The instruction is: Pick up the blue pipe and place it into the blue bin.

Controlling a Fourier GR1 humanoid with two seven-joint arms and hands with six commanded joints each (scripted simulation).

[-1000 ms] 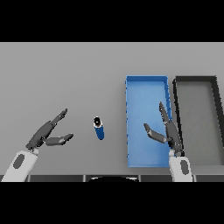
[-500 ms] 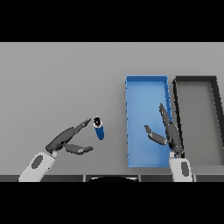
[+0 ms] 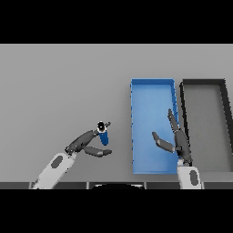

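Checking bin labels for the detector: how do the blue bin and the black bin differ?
Colour: the blue bin is bright blue throughout; the black bin has a dark rim and a grey floor.
Place: the blue bin lies left of the black bin, nearer the pipe.
Cover: the right hand shows over the blue bin's right side; nothing overlaps the black bin's middle.
Shared: both are open rectangular trays, side by side, lengthwise away from the robot, holding nothing.
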